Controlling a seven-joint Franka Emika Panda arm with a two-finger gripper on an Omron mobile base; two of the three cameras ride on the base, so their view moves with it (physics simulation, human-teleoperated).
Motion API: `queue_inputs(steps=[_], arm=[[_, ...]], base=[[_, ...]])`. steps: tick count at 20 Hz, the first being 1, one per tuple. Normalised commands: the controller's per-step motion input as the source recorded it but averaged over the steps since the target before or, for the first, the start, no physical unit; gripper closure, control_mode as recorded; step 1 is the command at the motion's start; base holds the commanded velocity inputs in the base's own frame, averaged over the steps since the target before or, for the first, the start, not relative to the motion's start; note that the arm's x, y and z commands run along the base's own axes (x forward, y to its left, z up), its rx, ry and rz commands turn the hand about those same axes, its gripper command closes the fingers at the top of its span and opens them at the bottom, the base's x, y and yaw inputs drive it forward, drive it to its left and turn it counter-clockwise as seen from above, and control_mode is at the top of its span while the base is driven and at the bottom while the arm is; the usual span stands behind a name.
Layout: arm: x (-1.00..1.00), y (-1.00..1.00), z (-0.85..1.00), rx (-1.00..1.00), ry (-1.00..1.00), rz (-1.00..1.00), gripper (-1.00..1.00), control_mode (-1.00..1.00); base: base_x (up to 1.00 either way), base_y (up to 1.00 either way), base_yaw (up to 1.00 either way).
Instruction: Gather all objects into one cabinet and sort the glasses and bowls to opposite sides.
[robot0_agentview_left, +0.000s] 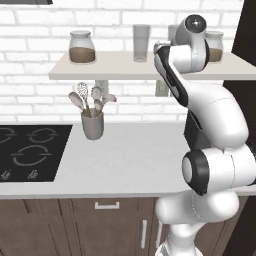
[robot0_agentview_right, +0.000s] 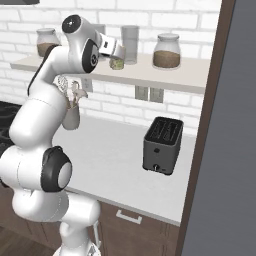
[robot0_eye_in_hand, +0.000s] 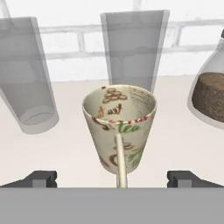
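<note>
A cream handled mug (robot0_eye_in_hand: 119, 129), printed with brown, green and red lettering, stands upright on the white wall shelf (robot0_eye_in_hand: 78, 144), mouth up and apparently empty, its thin handle turned toward the hand camera. The gripper (robot0_eye_in_hand: 112, 178) hovers just in front of it, fingertips (robot0_eye_in_hand: 41, 178) spread wide on either side of the mug and not touching it. Behind the mug stand two tall clear glasses (robot0_eye_in_hand: 133, 48), both upright and empty. To the right a lidded jar (robot0_eye_in_hand: 210, 98) holds brown grounds. On the counter below, a grey crock (robot0_agentview_left: 93, 125) holds utensils, and a dark toaster (robot0_agentview_right: 162, 145) sits near the tall brown side panel.
</note>
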Motion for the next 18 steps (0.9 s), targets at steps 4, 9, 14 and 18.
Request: queue_inputs(steps=[4,9,14,18], arm=[[0.11,-0.09,-0.14,0.0,0.04,0.0,-1.0,-1.0],[0.19,-0.12,-0.07,0.0,0.01,0.0,-1.0,-1.0],[0.19,-0.02,0.0,0.0,0.0,0.0,-1.0,-1.0],[0.01,0.0,0.0,0.0,0.0,0.0,-1.0,-1.0]], base=[[0.0,0.0,0.0],[0.0,0.0,0.0],[0.0,0.0,0.0],[0.0,0.0,0.0]])
